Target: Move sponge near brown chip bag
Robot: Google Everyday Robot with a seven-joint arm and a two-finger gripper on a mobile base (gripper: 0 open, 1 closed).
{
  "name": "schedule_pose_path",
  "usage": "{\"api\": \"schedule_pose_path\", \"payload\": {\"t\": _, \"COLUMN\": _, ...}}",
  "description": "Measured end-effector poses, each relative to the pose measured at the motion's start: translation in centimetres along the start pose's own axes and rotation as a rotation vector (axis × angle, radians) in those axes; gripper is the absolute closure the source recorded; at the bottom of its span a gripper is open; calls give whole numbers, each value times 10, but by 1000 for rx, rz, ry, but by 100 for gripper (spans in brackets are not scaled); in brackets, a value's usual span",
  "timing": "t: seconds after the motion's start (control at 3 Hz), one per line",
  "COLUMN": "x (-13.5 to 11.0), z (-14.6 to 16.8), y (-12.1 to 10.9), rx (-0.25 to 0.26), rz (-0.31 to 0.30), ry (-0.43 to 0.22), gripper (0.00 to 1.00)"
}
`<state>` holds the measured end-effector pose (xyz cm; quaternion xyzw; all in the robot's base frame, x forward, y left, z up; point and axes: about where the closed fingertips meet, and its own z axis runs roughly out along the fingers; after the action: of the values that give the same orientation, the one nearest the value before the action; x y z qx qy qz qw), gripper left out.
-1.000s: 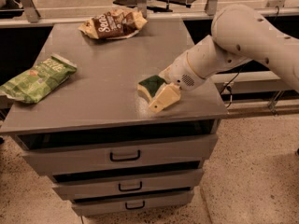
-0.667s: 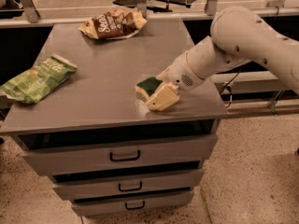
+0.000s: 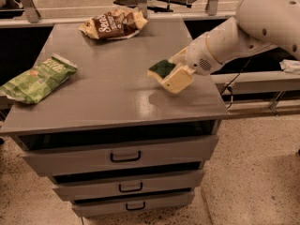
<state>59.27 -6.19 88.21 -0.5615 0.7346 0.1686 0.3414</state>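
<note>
End effector (image 3: pixel 169 72) pinches sponge (image 3: pixel 161 68) above cabinet top (image 3: pixel 108 95); brown chip bag (image 3: pixel 112 25) bears unreadable white lettering.

We see the brown chip bag (image 3: pixel 112 25) and green chip bag (image 3: pixel 37 78) on the cabinet top (image 3: pixel 117 97); the gripper (image 3: pixel 169 73) holds the sponge (image 3: pixel 161 68) above it.

The gripper (image 3: pixel 172 73), holding the sponge (image 3: pixel 162 69), has gone up off the table (image 3: pixel 108 95) and a little to the right, near the frame's middle.
</note>
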Motion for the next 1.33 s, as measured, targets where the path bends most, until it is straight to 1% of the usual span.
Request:
{"api": "schedule_pose_path", "payload": {"t": 0.33, "x": -4, "z": -3, "y": -3, "rx": 7, "rz": -8, "ry": -6, "gripper": 100}}
{"api": "schedule_pose_path", "payload": {"t": 0.67, "x": -5, "z": -3, "y": -4, "rx": 10, "rz": -11, "ry": -7, "gripper": 100}}
{"api": "schedule_pose_path", "payload": {"t": 1.0, "x": -20, "z": 3, "y": -31, "rx": 58, "rz": -59, "ry": -25, "gripper": 100}}
{"api": "schedule_pose_path", "payload": {"t": 1.33, "x": -34, "z": 12, "y": -74, "rx": 100, "rz": -105, "ry": -46, "gripper": 100}}
